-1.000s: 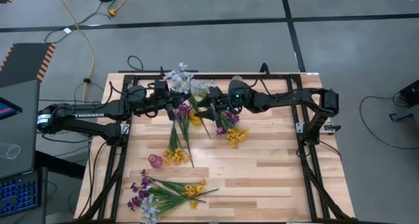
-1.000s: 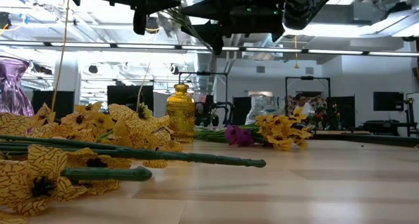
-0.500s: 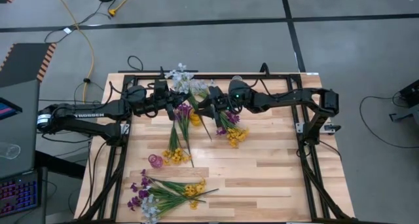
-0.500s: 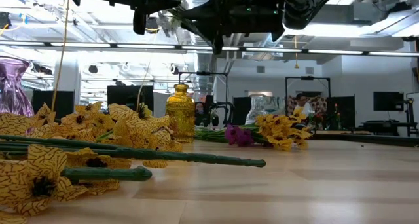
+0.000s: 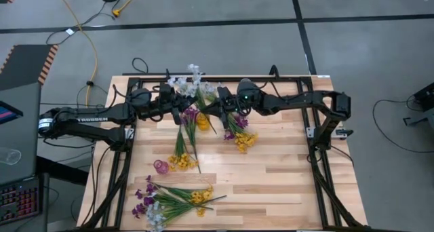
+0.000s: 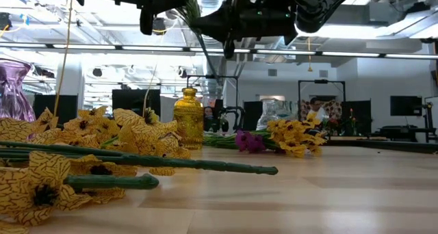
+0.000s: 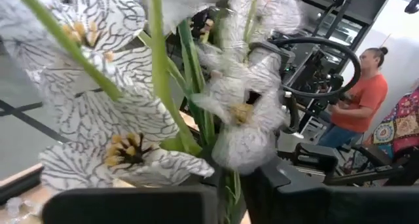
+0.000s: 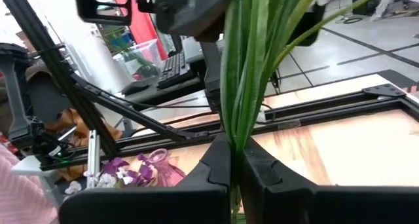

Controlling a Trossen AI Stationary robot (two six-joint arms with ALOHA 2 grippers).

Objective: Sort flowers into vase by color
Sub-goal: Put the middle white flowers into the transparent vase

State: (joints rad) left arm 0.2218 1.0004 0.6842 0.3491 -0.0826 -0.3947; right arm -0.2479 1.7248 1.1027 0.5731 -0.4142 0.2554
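A spray of white flowers (image 5: pixel 192 81) on green stems hangs above the table's far middle, held between both grippers. My left gripper (image 5: pixel 180 108) is shut on it just under the blossoms (image 7: pixel 124 139). My right gripper (image 5: pixel 211 108) is shut on the stems (image 8: pixel 242 67) farther down. On the table lie a yellow and purple spray (image 5: pixel 182 147), a purple and yellow bunch (image 5: pixel 239 133) and a mixed bundle (image 5: pixel 169 201) near the front left. A yellow vase (image 6: pixel 189 118) and a purple vase (image 5: pixel 161 166) stand upright on the wood. My left gripper pinches the white spray's stems (image 7: pixel 230 175) between its two fingers, close under the blossoms, which fan out past the fingertips. The spray is lifted clear of the table. My right gripper pinches several green stems (image 8: pixel 233 142) together between its two fingers, which lie across them. The stems run on past the fingertips toward my left gripper.
A black frame (image 5: pixel 319 133) runs round the table. A clear vase (image 6: pixel 274 114) stands at the far side. Bare wood (image 5: pixel 285 184) spreads over the right and near half. A person in an orange shirt (image 7: pixel 357 99) is in the room beyond.
My right gripper has shut on the white spray's stems and edged toward my left gripper. The blossoms have swung slightly toward the table's far edge. The spray stays lifted.
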